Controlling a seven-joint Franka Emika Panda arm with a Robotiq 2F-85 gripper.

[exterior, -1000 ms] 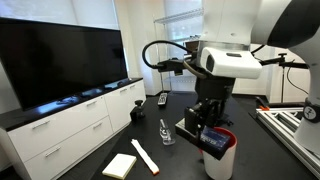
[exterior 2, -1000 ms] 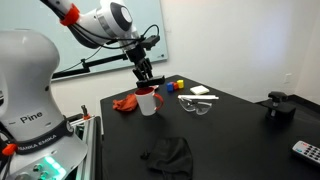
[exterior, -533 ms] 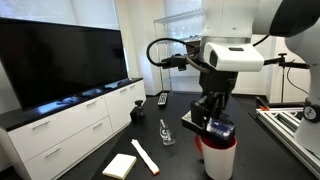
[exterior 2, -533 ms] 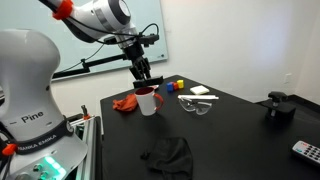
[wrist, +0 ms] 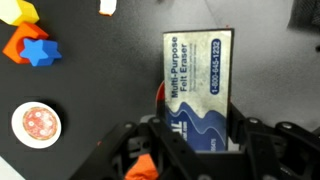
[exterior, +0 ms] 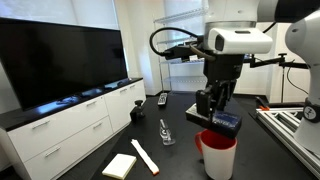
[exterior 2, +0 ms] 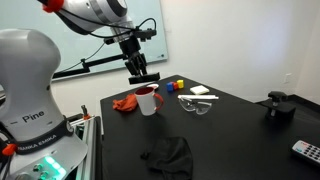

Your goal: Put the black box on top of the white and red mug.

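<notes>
Jaws: clamped tight on the felt eraser (wrist: 198, 90) | eraser: hanging just above the white and red mug (exterior: 218, 158), not touching | tip imo: centre it over the rim, keep it flat, lower slow, release only once it bridges the opening

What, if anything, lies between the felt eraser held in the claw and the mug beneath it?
Nothing does. In an exterior view, only a bare gap of air separates the felt eraser from the white and red mug below it.
</notes>
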